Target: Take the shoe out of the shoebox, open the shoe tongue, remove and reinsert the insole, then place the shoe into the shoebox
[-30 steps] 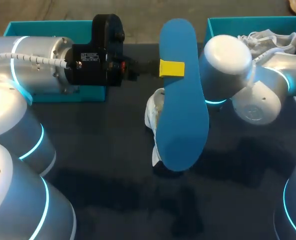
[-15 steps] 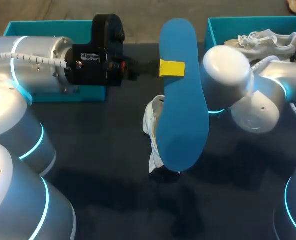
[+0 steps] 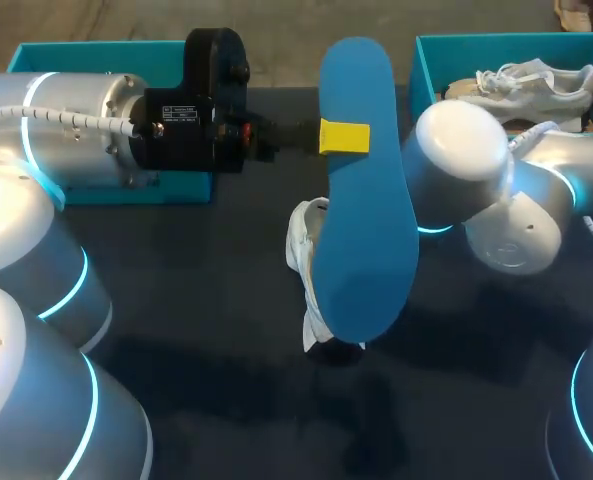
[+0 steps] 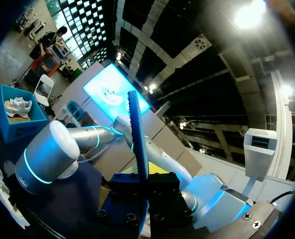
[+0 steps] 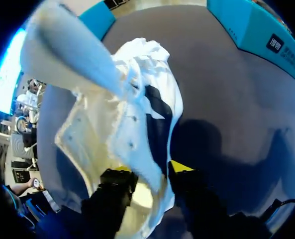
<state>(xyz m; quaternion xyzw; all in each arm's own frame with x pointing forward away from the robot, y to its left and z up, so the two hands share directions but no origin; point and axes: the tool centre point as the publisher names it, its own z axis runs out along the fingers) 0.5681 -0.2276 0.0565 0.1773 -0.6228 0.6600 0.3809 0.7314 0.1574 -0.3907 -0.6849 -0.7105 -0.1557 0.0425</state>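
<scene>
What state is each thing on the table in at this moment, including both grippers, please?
insole: out of the shoe, held up over the table.
left gripper: shut on the insole.
white shoe: outside the boxes, without its insole, held by its edge.
right gripper: shut on the white shoe.
right shoebox: open, holding a second shoe.
left shoebox: open, inside hidden by the arm.
</scene>
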